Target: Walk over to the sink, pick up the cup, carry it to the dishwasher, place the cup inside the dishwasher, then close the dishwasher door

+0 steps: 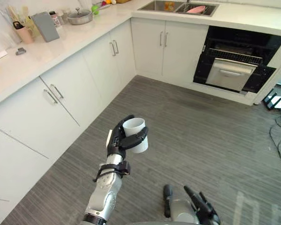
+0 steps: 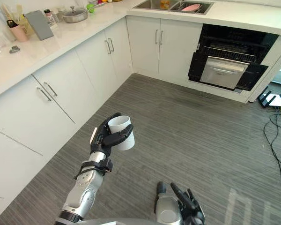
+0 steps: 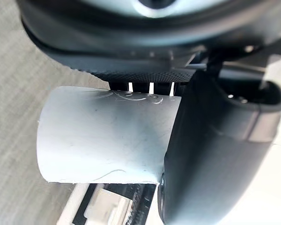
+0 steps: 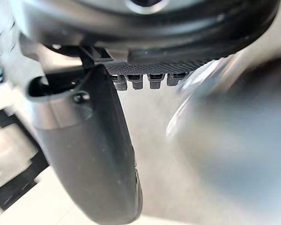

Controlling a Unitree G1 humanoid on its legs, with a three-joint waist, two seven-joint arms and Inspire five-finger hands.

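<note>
A white cup (image 1: 136, 134) hangs upright over the grey wood floor, with my left hand (image 1: 115, 143) shut on it, thumb across its front. In the left wrist view the cup (image 3: 103, 136) lies between thumb and fingers. My right hand (image 1: 202, 209) is low at the near edge with fingers loosely straight, holding nothing. The dishwasher (image 1: 236, 61) stands far ahead on the right under the counter, its dark inside open and a silver rack front showing. The sink (image 1: 178, 6) is set in the counter just left of it, with a pink dish in it.
White cabinets (image 1: 61, 98) run along the left and turn the corner ahead. On the counter (image 1: 18, 65) stand a lidded pot (image 1: 79, 17), a grey board (image 1: 46, 26) and a pink utensil holder (image 1: 24, 33). Open floor (image 1: 196, 126) lies between me and the dishwasher.
</note>
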